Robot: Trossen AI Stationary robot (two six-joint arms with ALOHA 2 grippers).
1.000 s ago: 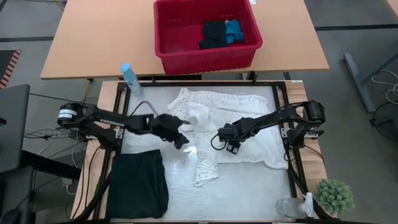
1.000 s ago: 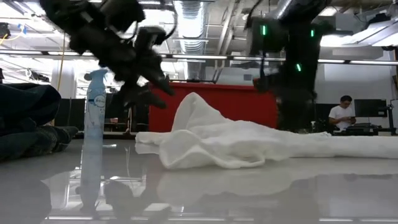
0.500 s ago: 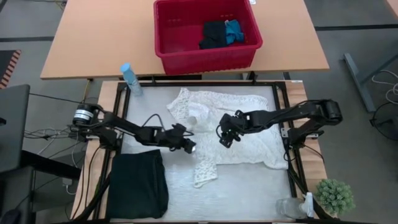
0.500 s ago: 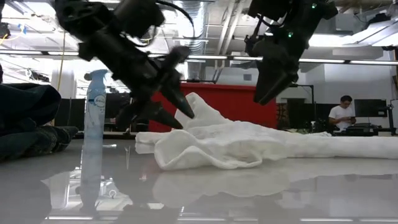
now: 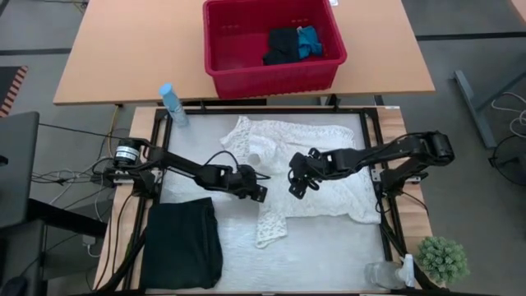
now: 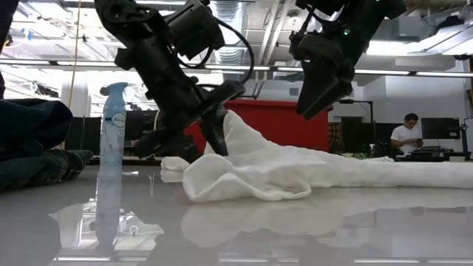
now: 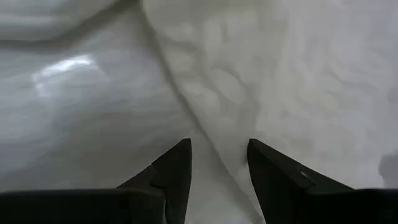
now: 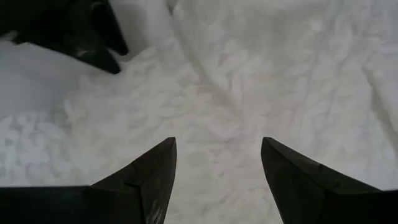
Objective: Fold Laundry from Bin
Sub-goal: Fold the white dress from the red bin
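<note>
With both grippers spread over the white garment (image 5: 308, 168), work its near-left edge. Lower left gripper (image 5: 261, 192) astride the hem; keep right gripper (image 5: 294, 185) parted above.

Beyond the wooden table (image 5: 123, 57) lie grey floor, ceiling ducts (image 6: 222, 15) and a seated person (image 6: 408, 137).

Bright overhead lighting glares off the glossy table (image 6: 295, 236); wrist views look soft, washed-out.

Garment (image 5: 316, 168) spread mid-table (image 5: 329, 247), between both grippers. Folded cloth (image 5: 182, 242) at left front. Bin (image 5: 271, 78) behind, spray bottle (image 5: 172, 104) left of it.
</note>
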